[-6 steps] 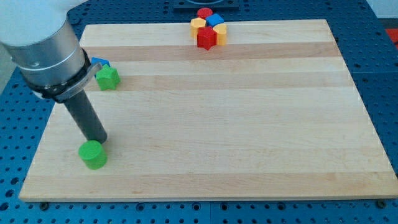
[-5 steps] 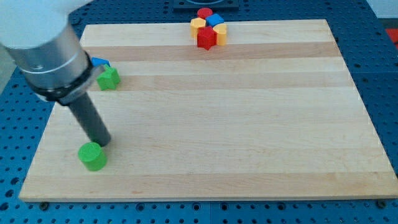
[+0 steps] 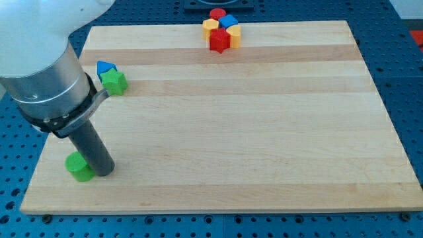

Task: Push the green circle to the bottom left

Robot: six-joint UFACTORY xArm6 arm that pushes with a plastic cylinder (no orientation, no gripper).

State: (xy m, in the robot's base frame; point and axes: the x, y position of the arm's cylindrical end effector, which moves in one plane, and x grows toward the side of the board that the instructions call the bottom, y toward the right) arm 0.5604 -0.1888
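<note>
The green circle (image 3: pixel 78 167) lies on the wooden board (image 3: pixel 225 119) near its bottom-left corner. My tip (image 3: pixel 103 172) is down on the board, touching the circle's right side and partly hiding it. The dark rod rises up and to the left into the grey arm body, which covers the view's upper left.
A green star (image 3: pixel 114 82) and a blue triangle (image 3: pixel 104 67) sit together near the board's left edge. At the view's top centre a cluster holds a red star (image 3: pixel 219 40), a red circle (image 3: pixel 217 13), a blue block (image 3: pixel 229 21) and yellow blocks (image 3: pixel 210 26).
My tip has moved down and to the left, and the green circle has slid left and slightly down, closer to the board's bottom-left corner. The other blocks have not moved.
</note>
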